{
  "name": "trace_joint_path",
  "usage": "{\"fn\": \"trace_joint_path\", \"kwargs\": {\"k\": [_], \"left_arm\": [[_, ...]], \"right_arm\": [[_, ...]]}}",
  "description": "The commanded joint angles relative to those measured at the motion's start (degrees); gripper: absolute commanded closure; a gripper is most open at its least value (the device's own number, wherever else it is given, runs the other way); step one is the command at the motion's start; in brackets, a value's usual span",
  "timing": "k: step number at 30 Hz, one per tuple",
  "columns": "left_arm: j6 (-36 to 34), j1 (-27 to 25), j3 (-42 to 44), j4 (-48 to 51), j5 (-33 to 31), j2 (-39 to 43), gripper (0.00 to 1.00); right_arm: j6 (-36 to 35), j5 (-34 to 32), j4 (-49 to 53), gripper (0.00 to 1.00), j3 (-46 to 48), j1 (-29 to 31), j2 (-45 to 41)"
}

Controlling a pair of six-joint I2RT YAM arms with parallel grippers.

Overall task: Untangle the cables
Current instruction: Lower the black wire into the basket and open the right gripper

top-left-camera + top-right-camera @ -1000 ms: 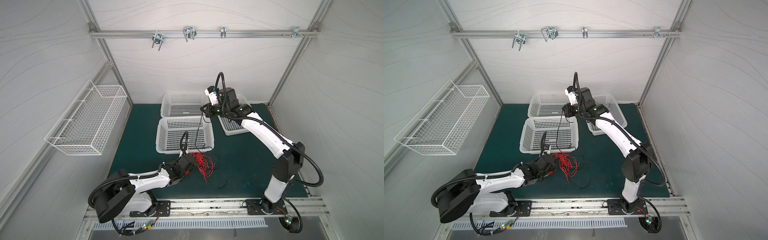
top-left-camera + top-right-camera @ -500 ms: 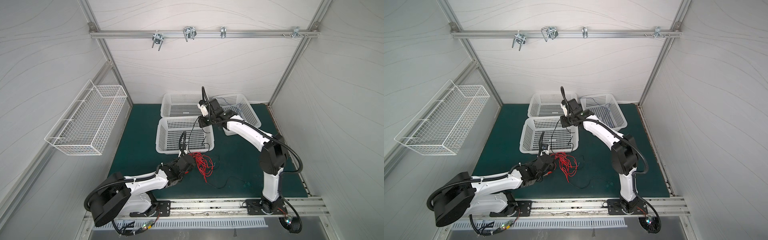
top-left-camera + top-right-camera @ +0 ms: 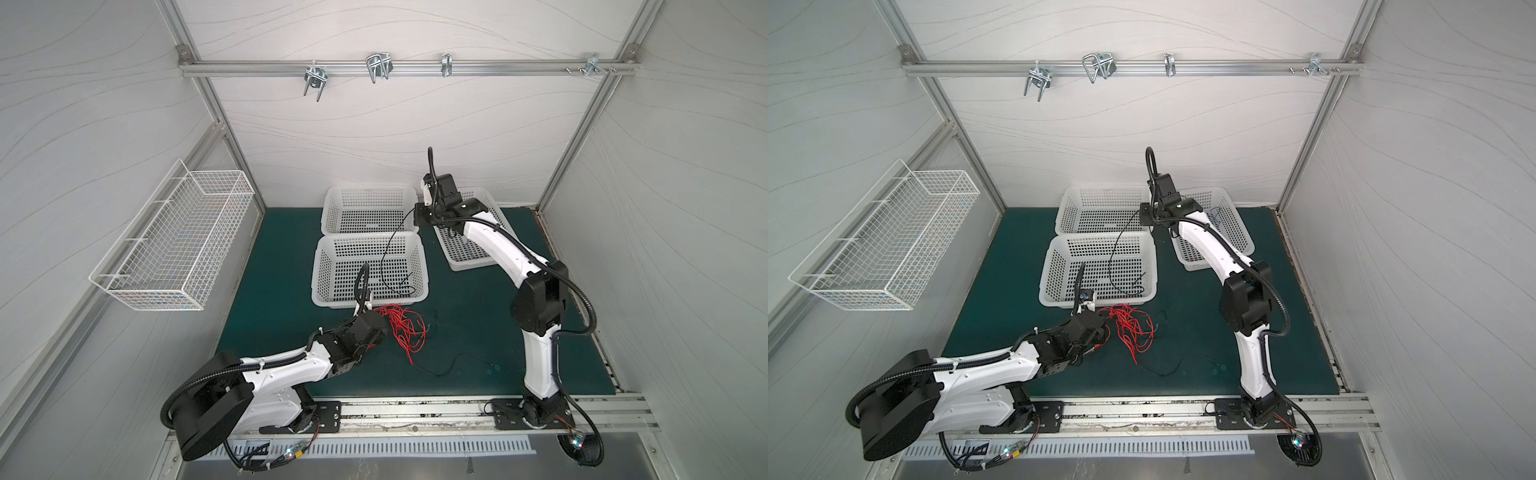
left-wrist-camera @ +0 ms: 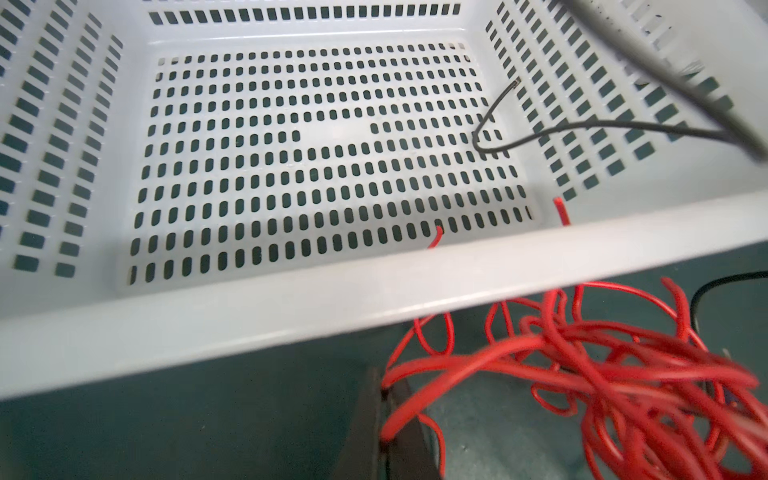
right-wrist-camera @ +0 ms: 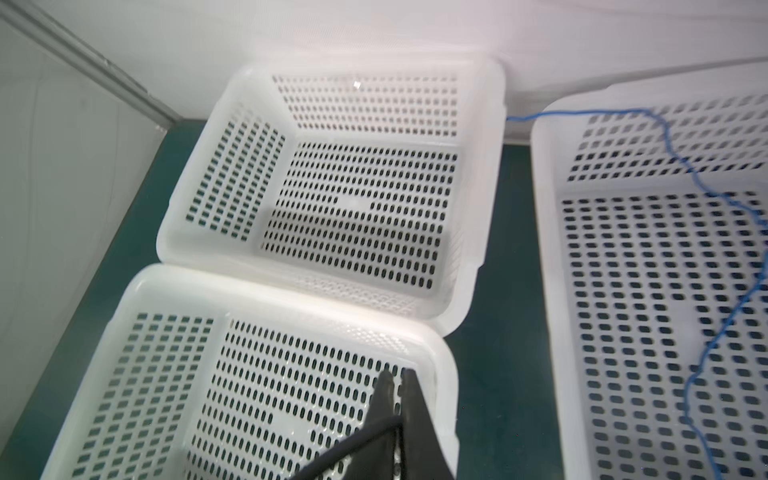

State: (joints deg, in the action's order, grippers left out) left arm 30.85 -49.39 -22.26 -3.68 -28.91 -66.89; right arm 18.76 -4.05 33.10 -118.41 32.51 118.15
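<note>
A tangle of red cables (image 3: 405,332) (image 3: 1131,328) lies on the green mat just before the front white basket (image 3: 370,305). My left gripper (image 4: 384,415) (image 3: 380,332) is shut on red cables (image 4: 582,353) at the tangle's left edge. Raised over that basket's far right corner, my right gripper (image 5: 397,376) (image 3: 417,216) is shut on a black cable (image 5: 345,449). This black cable (image 3: 384,257) hangs down, and its free end lies curled in the front basket. A second black cable (image 3: 449,365) lies loose on the mat. A blue cable (image 5: 706,187) lies in the right basket (image 3: 469,264).
A third white basket (image 3: 370,191) stands behind the front one, against the back wall. A wire basket (image 3: 174,245) hangs on the left wall. Metal hooks (image 3: 376,68) hang from the rail on the back wall.
The right arm folded in over the front basket, then swung back out to the right, still holding the black cable. The left arm has barely moved.
</note>
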Motion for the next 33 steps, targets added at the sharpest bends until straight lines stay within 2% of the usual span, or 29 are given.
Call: {"fn": "trace_joint_path", "kwargs": {"k": [1,9,18,20,28,33], "left_arm": [[1.0,0.3,-0.2,-0.3,-2.1,0.8,1.0],[0.4,0.3,-0.2,-0.1,-2.5,0.6,1.0],[0.0,0.3,-0.2,-0.4,-2.8,0.4,1.0],[-0.1,0.3,-0.3,-0.6,-2.9,0.2,1.0],[-0.4,0.3,-0.8,-0.1,-2.9,0.4,1.0],[0.1,0.3,-1.1,1.9,-3.7,1.4,1.0]], "right_arm": [[0.7,0.4,1.8,1.0,-3.3,1.2,2.4],[-3.9,2.2,-2.0,1.0,3.1,7.6,4.7],[-3.0,4.9,-3.4,1.0,10.9,9.5,5.2],[-2.8,5.3,-3.2,0.97,11.7,9.5,5.2],[-4.8,5.9,-4.6,0.7,14.5,9.5,0.8],[-6.1,4.8,-6.0,0.64,18.0,9.4,-5.6]]}}
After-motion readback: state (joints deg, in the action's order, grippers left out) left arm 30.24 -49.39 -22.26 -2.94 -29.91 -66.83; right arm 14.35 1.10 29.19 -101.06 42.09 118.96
